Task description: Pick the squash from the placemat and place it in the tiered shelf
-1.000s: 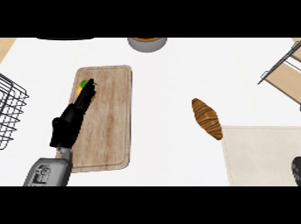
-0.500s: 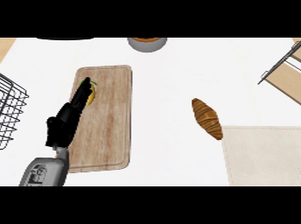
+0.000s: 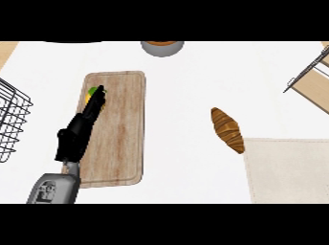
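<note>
A yellow-green squash (image 3: 92, 97) lies at the far left end of a wooden board (image 3: 121, 139), not on the beige placemat (image 3: 294, 167) at the lower right. My left hand (image 3: 72, 139) stretches up the board's left side. Its straight fingers (image 3: 96, 98) rest over the squash and hide most of it; only a sliver shows left of the fingertips. The hand is open. The tiered shelf (image 3: 323, 81) shows partly at the right edge. My right hand is out of view.
A black wire basket (image 3: 1, 119) stands at the left edge, close to my left forearm. A croissant (image 3: 227, 129) lies mid-counter, just off the placemat's upper left corner. A grey bowl (image 3: 161, 47) sits at the back.
My right hand, at the lower right edge a second ago, has left the view. My left hand's fingers have slid slightly forward and right over the squash.
</note>
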Controlling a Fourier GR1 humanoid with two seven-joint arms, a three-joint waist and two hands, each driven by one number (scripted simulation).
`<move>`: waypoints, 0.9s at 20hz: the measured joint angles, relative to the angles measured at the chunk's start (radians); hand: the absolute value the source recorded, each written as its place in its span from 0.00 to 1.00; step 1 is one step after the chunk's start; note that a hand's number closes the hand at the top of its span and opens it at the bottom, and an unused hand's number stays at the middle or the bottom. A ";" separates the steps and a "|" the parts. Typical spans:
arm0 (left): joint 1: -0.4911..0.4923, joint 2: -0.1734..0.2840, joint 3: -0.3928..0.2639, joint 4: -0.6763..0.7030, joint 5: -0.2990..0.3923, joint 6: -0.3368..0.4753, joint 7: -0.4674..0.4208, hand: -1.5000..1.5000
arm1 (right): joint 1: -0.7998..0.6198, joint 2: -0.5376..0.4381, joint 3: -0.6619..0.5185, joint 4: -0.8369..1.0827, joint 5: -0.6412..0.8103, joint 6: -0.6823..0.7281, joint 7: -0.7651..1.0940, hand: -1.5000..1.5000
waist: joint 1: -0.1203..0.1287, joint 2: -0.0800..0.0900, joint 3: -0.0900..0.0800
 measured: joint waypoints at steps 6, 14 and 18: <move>-0.011 0.016 0.018 0.003 0.009 -0.010 0.007 0.50 | 0.048 -0.022 -0.071 0.013 -0.138 -0.213 -0.083 1.00 | -0.003 0.000 0.000; -0.013 0.007 0.012 0.004 0.004 -0.010 -0.001 0.50 | 0.059 -0.090 -0.100 0.131 -0.261 -0.345 -0.170 1.00 | -0.003 -0.001 0.000; -0.026 0.002 0.017 0.032 -0.001 -0.002 -0.013 0.50 | 0.088 -0.132 -0.115 0.167 -0.141 -0.292 -0.044 0.00 | -0.008 0.000 -0.002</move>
